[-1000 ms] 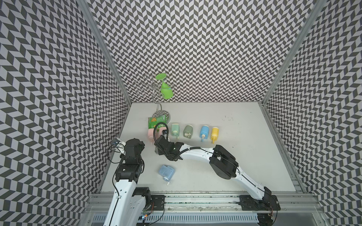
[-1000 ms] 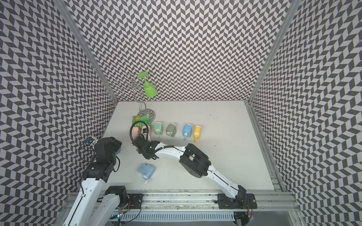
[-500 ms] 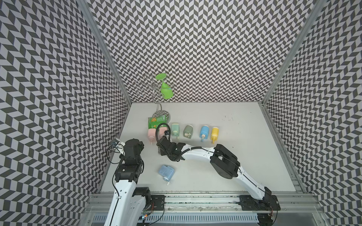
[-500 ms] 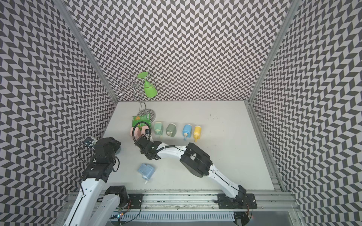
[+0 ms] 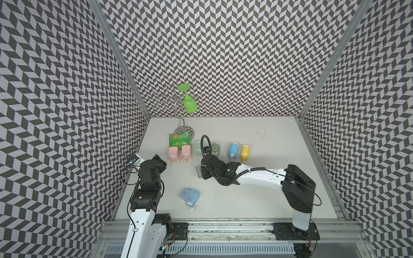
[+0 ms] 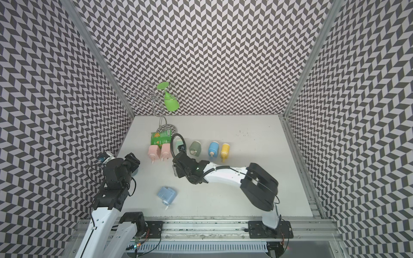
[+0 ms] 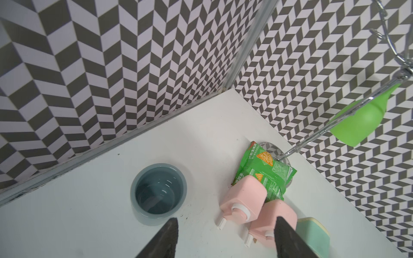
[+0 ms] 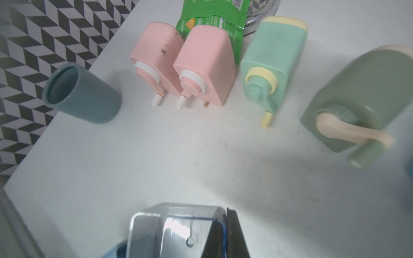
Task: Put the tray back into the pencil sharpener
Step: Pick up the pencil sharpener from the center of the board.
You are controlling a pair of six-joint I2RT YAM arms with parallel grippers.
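1. Right wrist view is showing me the right end effector (image 8: pixel 223 223) pinching one thin wall of the clear plastic tray (image 8: pixel 174 225), jaws drawn narrow on that edge. I am reading this as the carry step: the tray is in hand but not yet inserted.
2. I am also finding the tray in both top views at the tip of the right arm (image 5: pixel 198 170). It is sitting over the middle of the white counter (image 5: pixel 245 207), just in front of the row of coloured sharpeners.
3. I am seeing the light-blue pencil sharpener (image 5: pixel 189 196) lying alone near the front edge, well apart from the tray, its small white crank pointing toward the rail. I cannot tell which face is carrying the tray slot.
4. As I am judging it, the next move is calling for me to swing the tray forward to the sharpener, square it with the slot, and slide it in gently. The body looks light and may skid, so bracing it with the other arm may be worth doing.
5. My right arm is reaching low across the counter from its base, elbow folded, wrist turned toward the left wall.
6. My left arm is standing folded above its base. The left end effector (image 7: pixel 226 221) is spread wide and holding nothing, hovering between the blue-grey cup (image 7: pixel 158 192) and the two pink sharpeners (image 7: pixel 245 201).
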